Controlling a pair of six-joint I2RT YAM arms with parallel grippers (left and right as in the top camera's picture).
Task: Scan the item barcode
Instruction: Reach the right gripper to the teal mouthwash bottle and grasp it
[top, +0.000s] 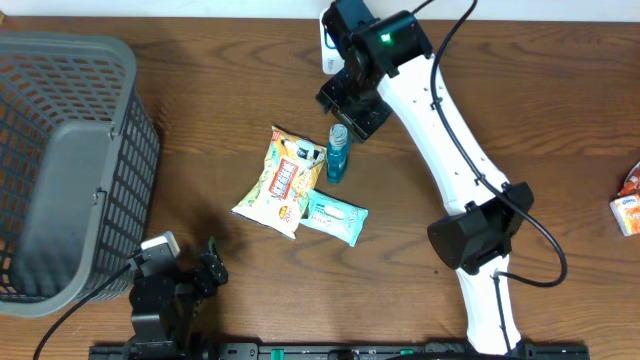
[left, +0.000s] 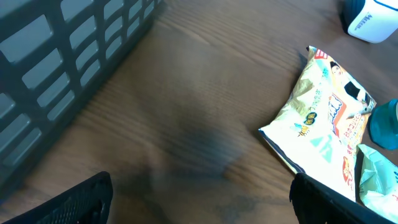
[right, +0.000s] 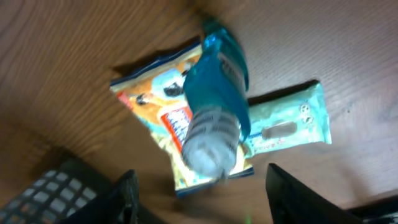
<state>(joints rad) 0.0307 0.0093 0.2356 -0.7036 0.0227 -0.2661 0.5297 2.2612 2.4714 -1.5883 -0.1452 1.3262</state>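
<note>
Both open: left tool (left: 202, 196) near basket (left: 62, 62), right tool (right: 208, 186) straddling teal bottle (right: 214, 87); lettering illegible.

- The right arm (top: 445, 135) is stretched far forward and to the left, with its long white link lying on a diagonal
- The right gripper (top: 350, 108) points downward, and its fingers (right: 118, 199) stand apart
- The left arm (top: 155, 300) is folded low at the near left side
- The left gripper (top: 208, 266) points forward at low height, with its fingers (left: 68, 202) spread wide
</note>
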